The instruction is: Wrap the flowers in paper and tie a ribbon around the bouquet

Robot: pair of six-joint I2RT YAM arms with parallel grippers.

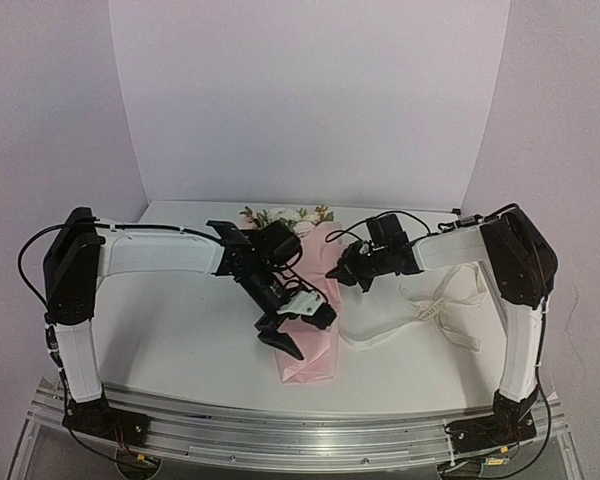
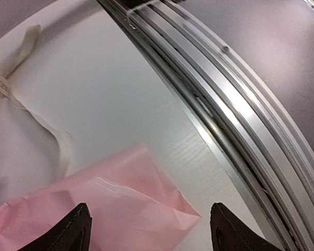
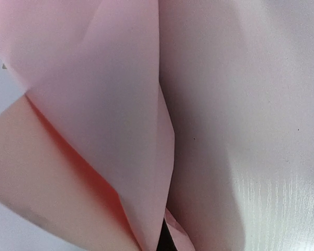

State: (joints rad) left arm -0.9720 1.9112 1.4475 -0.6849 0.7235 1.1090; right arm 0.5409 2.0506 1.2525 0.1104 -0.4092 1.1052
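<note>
Spread fingertips [image 2: 76, 232] of the left gripper [image 2: 149, 230] stand wide apart at the bottom edge of its wrist view, released and holding nothing. The narrow end of the pink paper [image 2: 120, 206] lies flat on the table between and below them.

From above, the bouquet [image 1: 315, 350] lies lengthwise at the centre of the white table [image 1: 180, 330]. The flowers [image 1: 280, 216] poke out at its upper end and the tapered tip points toward the bottom of the frame. The left gripper hangs over the cone's lower half.

The right gripper [image 1: 342, 272] sits at the cone's upper right edge with its fingers clenched together. Its wrist view shows only a dark sliver of them at the bottom edge, with raised folds of paper running down to it. Whether paper is pinched there, I cannot tell.

The ribbon [image 1: 425, 305] lies in loose loops right of the bouquet, one strand reaching the cone's lower edge. A metal rail [image 2: 225, 104] crosses the left wrist view diagonally.
</note>
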